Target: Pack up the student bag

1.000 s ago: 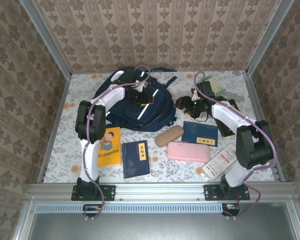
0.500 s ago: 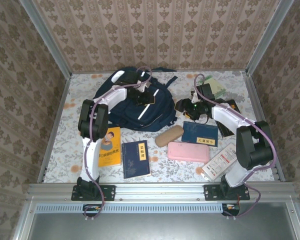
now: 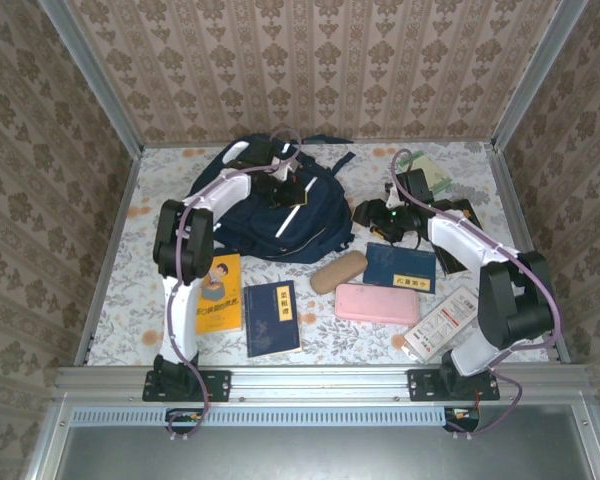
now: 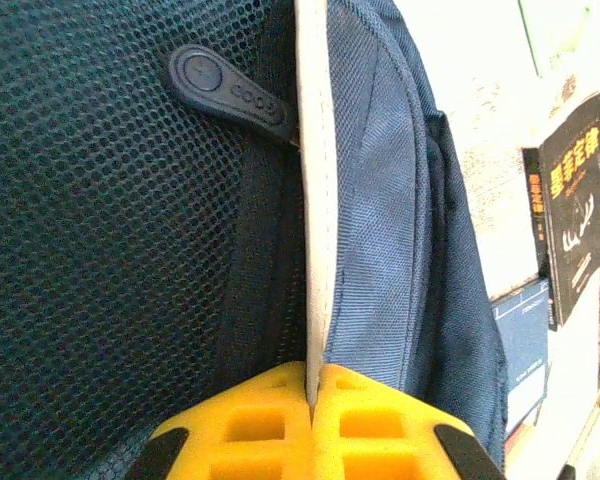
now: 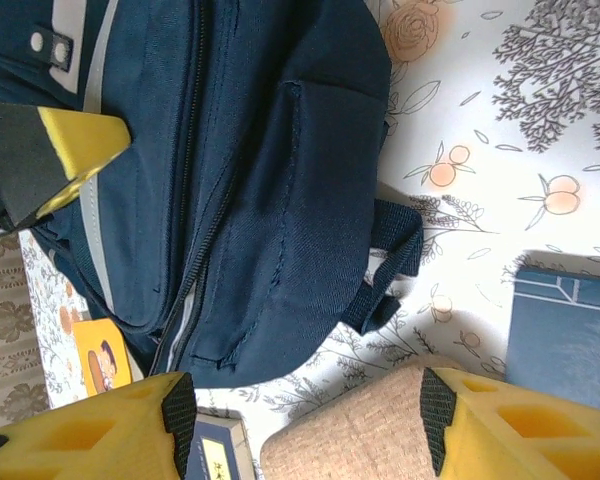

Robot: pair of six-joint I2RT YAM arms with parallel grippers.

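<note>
Navy student bag (image 3: 320,215) w/ white stripes; pink case (image 3: 377,303).

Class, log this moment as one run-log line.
left pincer: shut on pale edge of navy-blue fabric backpack | right pincer: open, holding nothing | tan fabric case: outside backpack

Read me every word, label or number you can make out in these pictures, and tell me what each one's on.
"墨菲定律", as best I can read it: yellow title on the black book, seen sideways.
Embossed letters on the zipper pull of the student bag: too soft to read.
Labels on the dark blue book, the blue booklet and the yellow book: too small to read.
</note>
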